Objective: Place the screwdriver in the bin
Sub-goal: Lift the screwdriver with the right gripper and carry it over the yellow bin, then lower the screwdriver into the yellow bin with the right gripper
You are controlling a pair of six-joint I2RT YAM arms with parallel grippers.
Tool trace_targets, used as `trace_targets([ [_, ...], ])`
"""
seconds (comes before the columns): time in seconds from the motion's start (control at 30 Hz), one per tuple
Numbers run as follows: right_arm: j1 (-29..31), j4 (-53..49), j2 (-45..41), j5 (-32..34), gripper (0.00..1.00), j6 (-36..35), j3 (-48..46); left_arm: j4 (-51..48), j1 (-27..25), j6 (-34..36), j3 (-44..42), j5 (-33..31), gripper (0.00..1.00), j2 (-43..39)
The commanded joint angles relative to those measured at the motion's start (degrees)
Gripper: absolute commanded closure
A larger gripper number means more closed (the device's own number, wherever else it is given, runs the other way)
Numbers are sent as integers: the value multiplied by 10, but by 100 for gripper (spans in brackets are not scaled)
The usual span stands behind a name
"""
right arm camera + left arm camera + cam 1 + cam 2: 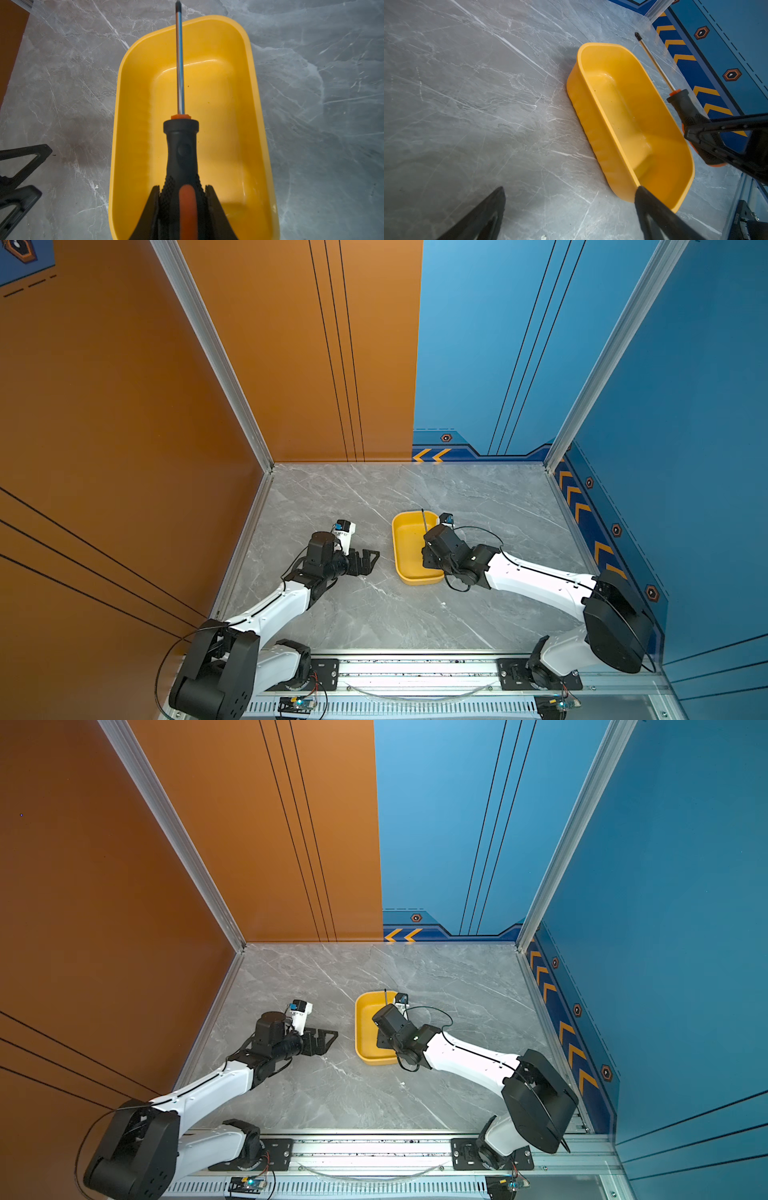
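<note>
Over the yellow bin (pixel 256 87), near the middle of the counter (pixel 374 614), the screwdriver (pixel 182 149) is held by the right end effector (pixel 182 190). Its jaws are clamped on the knurled black-and-orange handle, a grip seen in both wrist views. In both top views just the thin shaft (pixel 424 520) is seen past the wrist. In the left wrist view the tool is shown raised above the rim. The left end effector (pixel 569 197) is spread wide, beside the bin toward the counter's left edge.
</note>
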Motion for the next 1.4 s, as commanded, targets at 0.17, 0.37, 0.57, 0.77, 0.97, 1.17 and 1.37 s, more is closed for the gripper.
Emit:
trace_targets([
  [0.17,7,-30,47,30,100,45,36,-1,-3,10,3,-12,2,-1],
  [0.37,8,-34,84,27,100,54,52,-2,-4,12,4,-14,2,3],
  [0.57,8,-34,116,22,100,59,66,-2,-4,15,4,-14,2,7],
  [0.77,9,-35,144,20,100,62,78,-5,-4,18,4,-15,2,10],
  [0.97,8,-35,171,12,100,62,88,-8,-4,20,6,-17,2,11],
  [1.17,8,-46,192,13,100,58,98,-10,-4,21,8,-17,2,15],
  [1.37,7,-57,202,16,95,54,105,-14,-4,20,12,-18,2,17],
])
